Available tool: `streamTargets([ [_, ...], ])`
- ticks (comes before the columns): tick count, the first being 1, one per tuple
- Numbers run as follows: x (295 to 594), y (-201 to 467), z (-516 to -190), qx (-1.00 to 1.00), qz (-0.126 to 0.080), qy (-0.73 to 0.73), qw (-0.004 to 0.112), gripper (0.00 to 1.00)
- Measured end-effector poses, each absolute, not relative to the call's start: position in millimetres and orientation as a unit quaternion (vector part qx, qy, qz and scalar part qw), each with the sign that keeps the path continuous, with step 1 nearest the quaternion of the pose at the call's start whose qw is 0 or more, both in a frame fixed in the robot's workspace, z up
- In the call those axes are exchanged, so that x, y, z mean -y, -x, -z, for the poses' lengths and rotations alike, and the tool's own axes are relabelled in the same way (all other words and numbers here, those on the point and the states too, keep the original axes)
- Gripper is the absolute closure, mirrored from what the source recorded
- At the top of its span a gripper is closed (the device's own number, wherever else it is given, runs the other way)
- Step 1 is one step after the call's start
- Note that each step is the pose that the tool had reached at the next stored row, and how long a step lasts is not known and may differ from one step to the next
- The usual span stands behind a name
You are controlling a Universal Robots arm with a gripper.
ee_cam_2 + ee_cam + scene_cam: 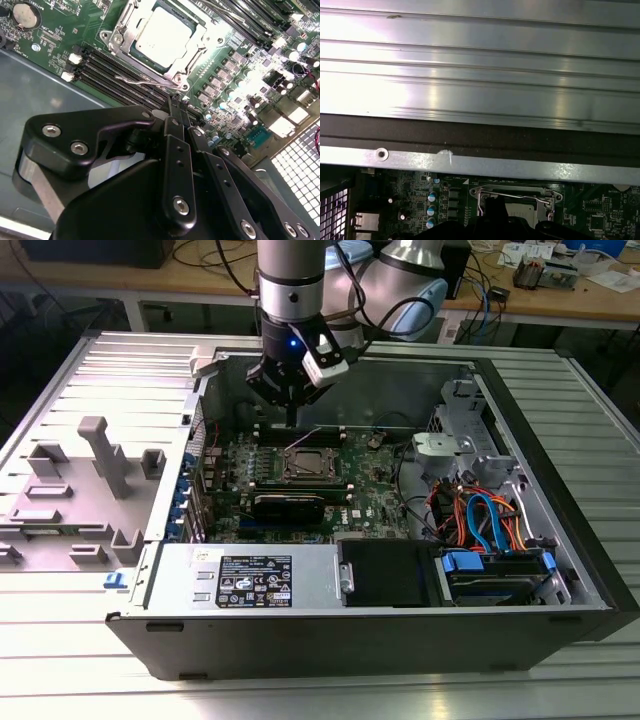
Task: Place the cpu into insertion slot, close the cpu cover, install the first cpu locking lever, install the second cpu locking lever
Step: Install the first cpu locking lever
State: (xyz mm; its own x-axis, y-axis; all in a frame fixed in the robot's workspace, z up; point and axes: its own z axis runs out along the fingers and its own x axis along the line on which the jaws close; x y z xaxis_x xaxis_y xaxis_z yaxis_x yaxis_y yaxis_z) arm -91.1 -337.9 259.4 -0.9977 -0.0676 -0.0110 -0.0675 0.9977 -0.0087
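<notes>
The cpu (pixel 162 32), a dull silver square, lies in the insertion slot (pixel 287 474) on the green motherboard. The cpu cover (pixel 199 46), a silver frame, lies flat around it. A thin wire locking lever (pixel 135 79) runs along the socket's edge nearest my gripper. In the exterior view a thin lever (pixel 305 437) slants up from the socket's far side. My gripper (pixel 181 107) hangs just off that same socket edge, fingers pressed together with nothing visible between them. In the exterior view the gripper (pixel 290 423) is above the socket's far edge.
Black memory slots (pixel 115 70) run beside the socket. The open case has a metal back wall (pixel 480 65) close behind the gripper. A drive cage and coloured cables (pixel 480 515) are at the exterior view's right. Grey plastic parts (pixel 100 455) lie on the table at its left.
</notes>
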Motion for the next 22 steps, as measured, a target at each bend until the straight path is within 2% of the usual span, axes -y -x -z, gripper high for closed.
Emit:
streamTargets([
  [22,331.3,76.7,-237.8,-1.000,0.006,0.030,0.006,0.89],
])
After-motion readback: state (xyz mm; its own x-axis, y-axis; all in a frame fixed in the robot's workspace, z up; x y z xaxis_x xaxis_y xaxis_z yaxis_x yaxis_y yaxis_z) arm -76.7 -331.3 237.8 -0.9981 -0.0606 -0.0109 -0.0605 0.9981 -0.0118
